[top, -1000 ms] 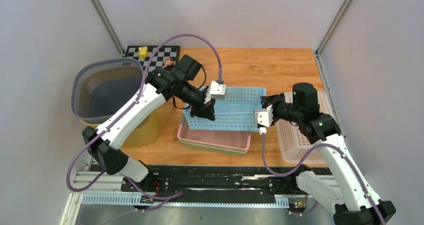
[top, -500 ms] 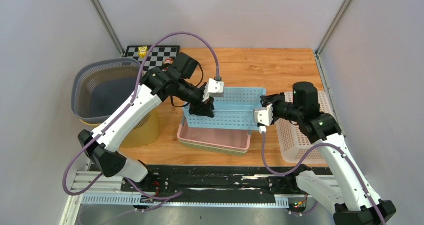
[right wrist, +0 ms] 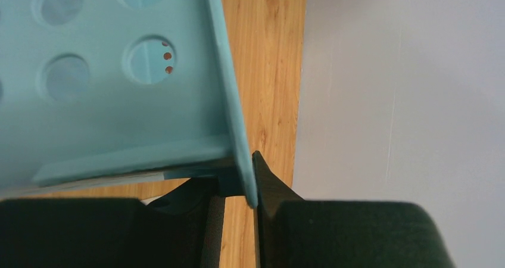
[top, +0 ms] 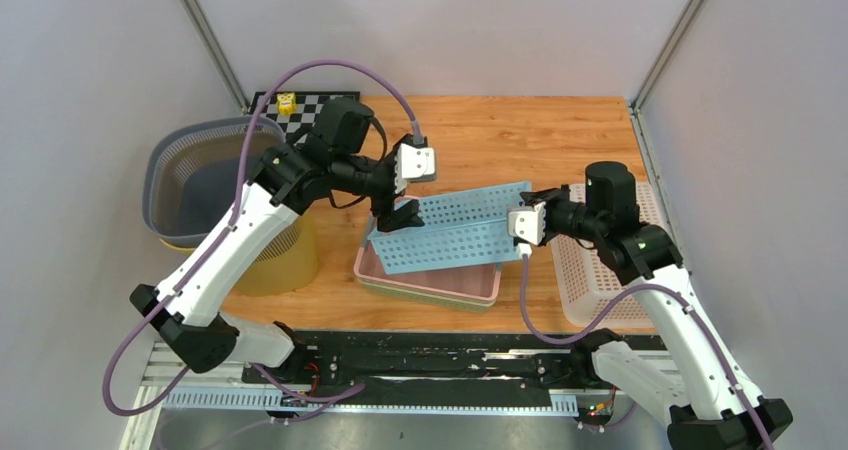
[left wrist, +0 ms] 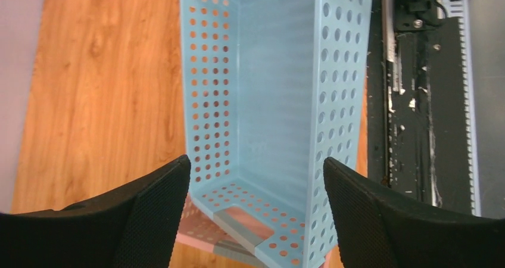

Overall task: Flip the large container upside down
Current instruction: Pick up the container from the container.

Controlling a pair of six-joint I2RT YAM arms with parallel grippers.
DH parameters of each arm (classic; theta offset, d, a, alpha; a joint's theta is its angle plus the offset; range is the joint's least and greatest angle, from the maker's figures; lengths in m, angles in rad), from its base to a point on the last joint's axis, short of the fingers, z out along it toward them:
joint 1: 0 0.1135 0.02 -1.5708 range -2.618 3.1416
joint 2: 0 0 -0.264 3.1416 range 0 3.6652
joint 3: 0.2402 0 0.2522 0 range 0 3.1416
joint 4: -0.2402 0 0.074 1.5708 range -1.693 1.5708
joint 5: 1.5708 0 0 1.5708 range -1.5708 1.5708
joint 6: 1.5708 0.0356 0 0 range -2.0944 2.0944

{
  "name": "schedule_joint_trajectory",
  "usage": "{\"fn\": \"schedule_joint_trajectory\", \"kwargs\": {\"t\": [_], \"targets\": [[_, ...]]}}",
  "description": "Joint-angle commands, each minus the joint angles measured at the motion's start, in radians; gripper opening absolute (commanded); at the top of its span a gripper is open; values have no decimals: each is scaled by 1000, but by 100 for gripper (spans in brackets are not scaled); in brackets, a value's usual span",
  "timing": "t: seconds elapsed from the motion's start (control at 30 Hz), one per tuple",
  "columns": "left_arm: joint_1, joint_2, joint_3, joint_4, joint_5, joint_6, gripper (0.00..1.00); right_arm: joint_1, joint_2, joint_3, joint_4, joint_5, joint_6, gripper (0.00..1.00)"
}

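Left end effector point(left wrist: 256, 164) gapes wide at the left end of the blue container point(top: 450, 235), which is tipped on its side over the pink tray point(top: 425, 292): about half turned, I judge. Right end effector point(right wrist: 238, 175) pinches its right rim; the flip is not yet finished.

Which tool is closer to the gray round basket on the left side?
Left. The left tool hangs open at the blue basket's left end, the side toward the gray basket. The right tool grips the blue basket's right end, farther away.
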State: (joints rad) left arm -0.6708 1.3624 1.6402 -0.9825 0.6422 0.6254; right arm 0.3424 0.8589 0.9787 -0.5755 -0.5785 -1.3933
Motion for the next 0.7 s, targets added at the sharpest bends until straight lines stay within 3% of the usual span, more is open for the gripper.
{"fn": "schedule_joint_trajectory", "kwargs": {"t": [0.0,0.17,0.67], "targets": [[7,-59,7,80,-92,-35,87,12,2,58,93,4,136,3],[7,-107,-24,127,-174,-53,100,11,5,99,110,-24,237,3],[10,-223,-89,200,-280,-62,100,10,20,152,210,36,505,2]]}}
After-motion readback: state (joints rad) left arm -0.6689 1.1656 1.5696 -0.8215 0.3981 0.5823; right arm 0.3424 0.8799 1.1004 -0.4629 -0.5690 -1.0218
